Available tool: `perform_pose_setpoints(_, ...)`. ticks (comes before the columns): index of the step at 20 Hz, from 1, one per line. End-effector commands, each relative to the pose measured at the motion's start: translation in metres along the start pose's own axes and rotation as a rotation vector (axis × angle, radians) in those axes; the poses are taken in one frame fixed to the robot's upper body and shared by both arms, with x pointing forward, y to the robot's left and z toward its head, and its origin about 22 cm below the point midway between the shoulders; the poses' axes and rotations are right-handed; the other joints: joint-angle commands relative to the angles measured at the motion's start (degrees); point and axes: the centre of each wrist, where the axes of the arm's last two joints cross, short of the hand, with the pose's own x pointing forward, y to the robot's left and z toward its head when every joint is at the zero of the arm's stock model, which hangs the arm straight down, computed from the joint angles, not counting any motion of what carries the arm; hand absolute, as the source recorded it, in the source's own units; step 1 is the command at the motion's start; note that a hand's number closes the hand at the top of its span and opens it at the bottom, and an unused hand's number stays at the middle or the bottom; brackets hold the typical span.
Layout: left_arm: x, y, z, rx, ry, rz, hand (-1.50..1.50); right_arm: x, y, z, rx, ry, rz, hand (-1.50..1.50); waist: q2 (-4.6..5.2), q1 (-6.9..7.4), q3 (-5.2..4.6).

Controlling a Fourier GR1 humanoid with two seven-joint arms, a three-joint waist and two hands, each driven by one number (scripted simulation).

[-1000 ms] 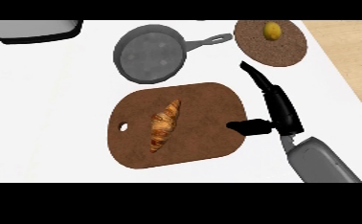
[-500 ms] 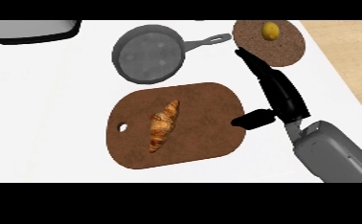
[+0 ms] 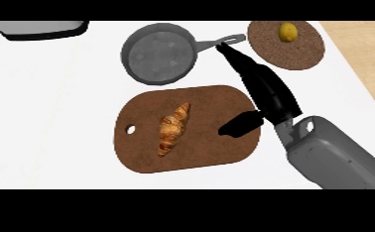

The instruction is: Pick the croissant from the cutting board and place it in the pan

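Right robot hand [image 3: 265, 91], open and empty with fingers straight, has slid leftward over the board's [image 3: 219, 102] right edge toward the croissant [image 3: 173, 128], which lies ungrasped mid-board, so the pan [image 3: 158, 53] waits.

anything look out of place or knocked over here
Nothing stands out. The croissant lies flat on the cutting board, the pan sits upright and holds nothing, and the right hand is open beside the board with straight fingers pointing toward the pan's handle.
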Motion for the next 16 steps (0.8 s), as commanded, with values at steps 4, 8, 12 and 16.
perform_pose_setpoints(4, 0.106, -0.017, -0.064, -0.031, -0.480, 0.097, 0.00, 0.036, 0.017, -0.004, 0.088, 0.065, 0.029, -1.50, 0.12, -0.98, 0.45)
perform_pose_setpoints(8, 0.108, -0.020, -0.065, -0.020, -0.486, 0.108, 0.00, 0.046, 0.019, -0.006, 0.095, 0.133, 0.025, -1.50, 0.10, -1.35, 0.56)
perform_pose_setpoints(12, 0.110, -0.018, -0.068, -0.018, -0.491, 0.111, 0.00, 0.056, 0.016, -0.012, 0.060, 0.180, 0.038, -1.50, 0.35, -1.40, 0.60)
perform_pose_setpoints(16, 0.111, -0.017, -0.067, -0.010, -0.506, 0.107, 0.00, 0.053, 0.029, -0.011, 0.095, 0.262, 0.087, -1.50, 0.44, -1.39, 0.69)
